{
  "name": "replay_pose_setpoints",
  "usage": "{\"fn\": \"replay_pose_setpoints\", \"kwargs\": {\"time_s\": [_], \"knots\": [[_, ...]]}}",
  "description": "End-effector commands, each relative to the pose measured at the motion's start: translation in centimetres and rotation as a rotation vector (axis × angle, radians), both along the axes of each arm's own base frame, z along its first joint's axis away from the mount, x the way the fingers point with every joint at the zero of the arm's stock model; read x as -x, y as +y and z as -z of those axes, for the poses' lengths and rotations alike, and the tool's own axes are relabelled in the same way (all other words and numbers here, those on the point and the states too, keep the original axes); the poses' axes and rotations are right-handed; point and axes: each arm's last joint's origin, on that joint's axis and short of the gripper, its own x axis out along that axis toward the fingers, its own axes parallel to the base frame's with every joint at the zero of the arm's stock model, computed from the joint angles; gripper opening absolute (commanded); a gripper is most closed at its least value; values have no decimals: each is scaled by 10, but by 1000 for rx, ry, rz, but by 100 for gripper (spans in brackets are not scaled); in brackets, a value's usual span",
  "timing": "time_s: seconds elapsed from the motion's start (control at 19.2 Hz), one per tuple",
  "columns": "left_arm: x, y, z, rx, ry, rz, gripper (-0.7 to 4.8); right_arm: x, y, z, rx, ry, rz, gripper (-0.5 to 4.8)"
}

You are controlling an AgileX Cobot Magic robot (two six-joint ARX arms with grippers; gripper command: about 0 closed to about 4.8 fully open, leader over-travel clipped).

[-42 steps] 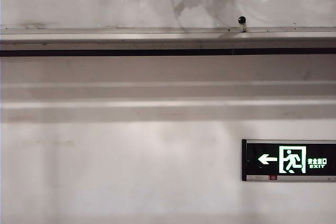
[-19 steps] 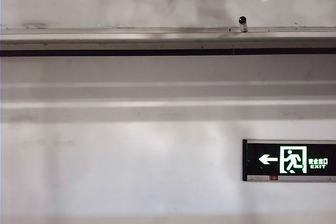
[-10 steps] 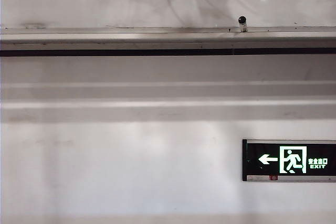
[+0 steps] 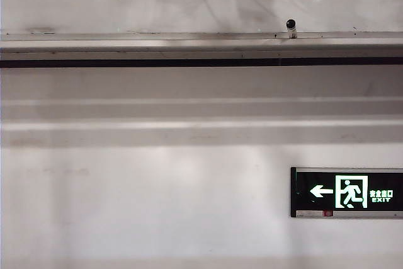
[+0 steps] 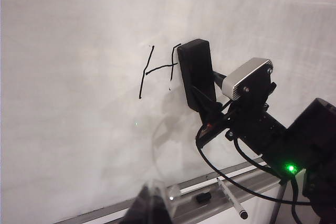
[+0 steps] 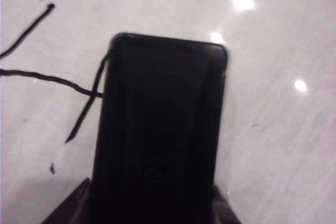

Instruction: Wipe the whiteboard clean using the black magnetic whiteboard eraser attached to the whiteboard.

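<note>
In the exterior view only the lower strip of the whiteboard (image 4: 157,1) and its rail (image 4: 189,45) show, above an exit sign (image 4: 346,192); no claw appears. The left wrist view shows the right claw (image 5: 206,107) pinching the black eraser (image 5: 196,74) against the board beside the black marks (image 5: 157,69); the left claw (image 5: 152,205), low and blurred, is pressed together. In the right wrist view the eraser (image 6: 160,124) fills the frame, covering part of the strokes (image 6: 47,80). If it tilts, it could skim past the ink or slip.

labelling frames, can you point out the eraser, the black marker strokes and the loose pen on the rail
eraser (image 5: 196,74), left wrist view, middle of its black back
marker strokes (image 5: 147,72), left wrist view, left upright stroke
pen (image 5: 231,204), left wrist view, mid barrel
</note>
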Motion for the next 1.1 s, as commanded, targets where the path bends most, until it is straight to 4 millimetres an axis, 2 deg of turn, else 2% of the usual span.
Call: {"fn": "replay_pose_setpoints", "kwargs": {"time_s": [0.05,0.26,0.47,0.63,0.78,1.1], "knots": [[2,0,-2,4,-15,5,-5,1,1,0,10,20,3,157],[2,0,-2,3,-16,5,-5,0,0,1,6,30,18,157],[2,0,-2,3,-16,5,-6,1,-6,-3,-95,27,177,157],[2,0,-2,3,-16,5,-5,4,-10,-9,-155,-21,216,157],[2,0,-2,4,-15,5,-5,4,-8,-8,-129,-22,143,156],[2,0,-2,0,-16,26,-5,-4,6,15,21,182,-145,146]]}}
